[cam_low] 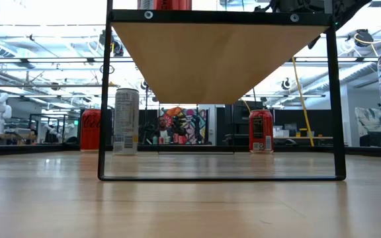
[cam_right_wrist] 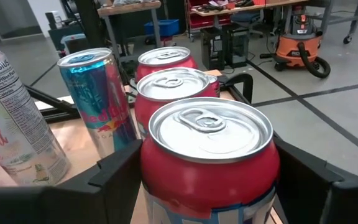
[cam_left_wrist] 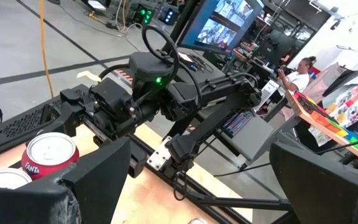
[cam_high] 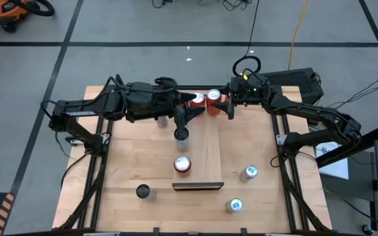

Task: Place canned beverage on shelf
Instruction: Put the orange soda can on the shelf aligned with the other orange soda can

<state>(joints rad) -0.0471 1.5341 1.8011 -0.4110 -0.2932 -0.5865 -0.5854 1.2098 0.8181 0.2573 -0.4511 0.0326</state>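
The shelf [cam_high: 205, 147] is a raised pale-wood board on a black frame, and its underside shows in the low view [cam_low: 217, 59]. Three red cans stand at its far end [cam_high: 197, 99]. My right gripper [cam_high: 224, 105] is shut on the right-hand one, a red can [cam_right_wrist: 207, 155]. Behind that can, the right wrist view shows two more red cans [cam_right_wrist: 176, 87], a blue can [cam_right_wrist: 95, 93] and a white can [cam_right_wrist: 11, 118]. My left gripper [cam_high: 182, 118] is open and empty just left of the red cans. A Fanta can [cam_left_wrist: 48, 155] shows in its wrist view. My right gripper pinches the red can's side wall [cam_right_wrist: 151, 180] between its two fingers, one on each side below the rim. The fingers come roughly level from the table's right side. The can is upright. I cannot tell whether its base rests on the shelf.
More cans stand around the table: a dark-topped can [cam_high: 181, 134], a red can [cam_high: 182, 164] on the board, a dark can [cam_high: 143, 191] and two silver-blue cans [cam_high: 249, 172] [cam_high: 234, 205]. A dark strip [cam_high: 197, 186] ends the shelf at the near side.
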